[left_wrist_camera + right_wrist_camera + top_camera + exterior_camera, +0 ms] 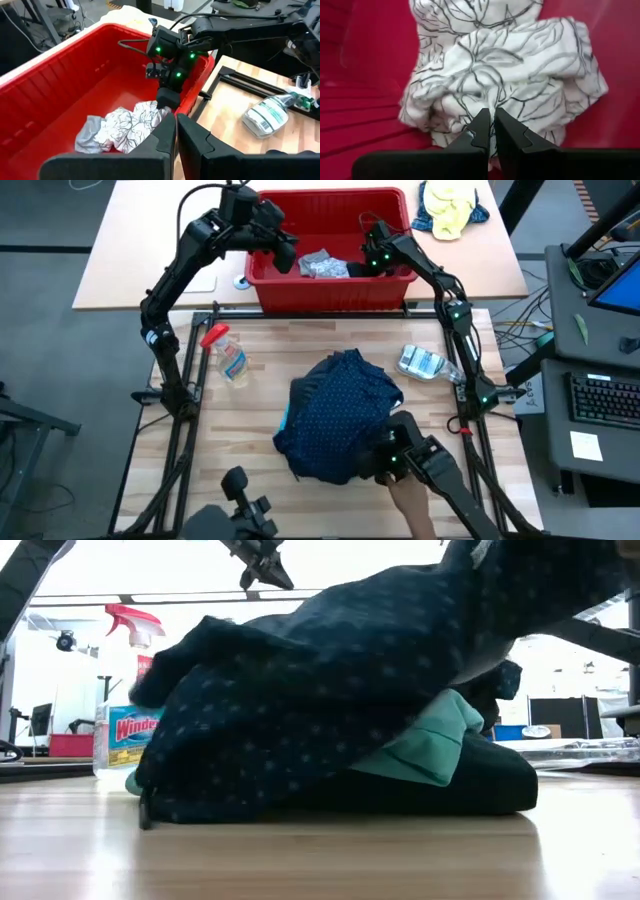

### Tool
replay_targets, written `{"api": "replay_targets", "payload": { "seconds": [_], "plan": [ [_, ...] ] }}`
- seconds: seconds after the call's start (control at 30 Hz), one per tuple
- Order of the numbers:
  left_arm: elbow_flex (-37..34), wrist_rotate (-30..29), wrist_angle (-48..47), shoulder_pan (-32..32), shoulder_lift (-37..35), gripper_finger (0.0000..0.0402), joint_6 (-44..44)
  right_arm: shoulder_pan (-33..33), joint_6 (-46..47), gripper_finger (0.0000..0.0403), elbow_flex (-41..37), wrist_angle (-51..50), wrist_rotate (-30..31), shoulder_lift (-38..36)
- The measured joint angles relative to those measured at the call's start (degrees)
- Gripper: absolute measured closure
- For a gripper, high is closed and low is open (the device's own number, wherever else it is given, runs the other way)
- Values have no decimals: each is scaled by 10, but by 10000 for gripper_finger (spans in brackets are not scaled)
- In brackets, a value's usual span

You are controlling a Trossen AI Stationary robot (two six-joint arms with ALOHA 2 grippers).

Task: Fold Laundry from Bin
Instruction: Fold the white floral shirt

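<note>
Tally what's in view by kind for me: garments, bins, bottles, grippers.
Garments: 6. Navy dotted garment, turquoise garment and black garment piled on the table; white leaf-print garment in the bin; yellow garment and blue garment on the pale desk.
Bins: 1. Red bin.
Bottles: 2. Spray bottle, clear plastic bottle.
Grippers: 2. Left gripper, right gripper, both shut at the bin.
Total: 11.

Pale desk (130, 270) behind the wooden table (250, 480), dark grey floor (40, 330), side desk with keyboard (605, 398) and cables, bright white room beyond, distant dark chair (40, 720).
</note>
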Motion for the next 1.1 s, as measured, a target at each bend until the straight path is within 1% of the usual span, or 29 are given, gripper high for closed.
{"api": "replay_targets", "payload": {
  "seconds": [0.03,0.07,0.1,0.13,0.2,0.23,0.27,0.3,0.33,0.37,0.4,0.47,0.5,0.53,0.57,0.6,0.63,0.67,0.7,0.73,0.77,0.87,0.97,1.1],
  "plan": [
    [0,0,-2,0,-4,401,2,1,7,390,0,-6,24,0],
    [0,0,-4,0,-8,401,4,4,16,390,2,-20,66,0],
    [0,1,-6,0,-12,401,5,8,30,390,4,-34,95,-1],
    [0,1,-7,0,-14,401,6,9,38,389,4,-42,87,1],
    [0,1,-16,0,-16,401,7,3,12,389,2,-27,-7,14],
    [0,1,-19,-1,-16,401,7,0,19,390,1,-32,-2,19],
    [0,1,-22,-1,-16,401,7,2,48,389,1,-49,46,17],
    [0,1,-28,-1,-16,401,7,5,71,389,1,-52,67,14],
    [0,1,-34,-1,-16,401,7,4,55,388,1,-33,37,14],
    [0,2,-38,-1,-16,401,7,0,25,388,0,-9,-15,17],
    [0,2,-44,-3,-17,401,7,-1,24,389,0,-13,-13,20],
    [-2,19,-51,-4,-15,401,12,1,55,389,2,-37,76,7],
    [-2,38,-54,-6,-12,401,20,2,39,389,1,-20,75,1],
    [-3,55,-60,-9,-10,401,28,1,10,389,1,8,43,-1],
    [-5,64,-64,-12,-8,401,35,-1,-1,389,1,14,36,-1],
    [-6,66,-64,-16,-5,401,45,0,11,389,1,-1,60,-4],
    [-9,66,-62,-20,-2,401,56,1,18,389,0,-6,68,-8],
    [-12,66,-61,-25,0,401,69,1,11,389,0,7,49,-9],
    [-17,66,-54,-30,1,401,82,0,2,389,0,23,0,-9],
    [-27,66,-40,-34,3,401,97,-1,6,389,0,36,-38,-9],
    [-39,66,-18,-41,7,401,111,2,24,389,0,49,-47,-11],
    [-96,67,57,-60,24,401,127,10,47,389,1,67,-25,-13],
    [-171,80,143,-73,35,401,117,12,49,389,1,34,-14,-13],
    [-273,74,328,-75,38,401,66,24,55,389,1,19,-8,-13]
  ]
}}
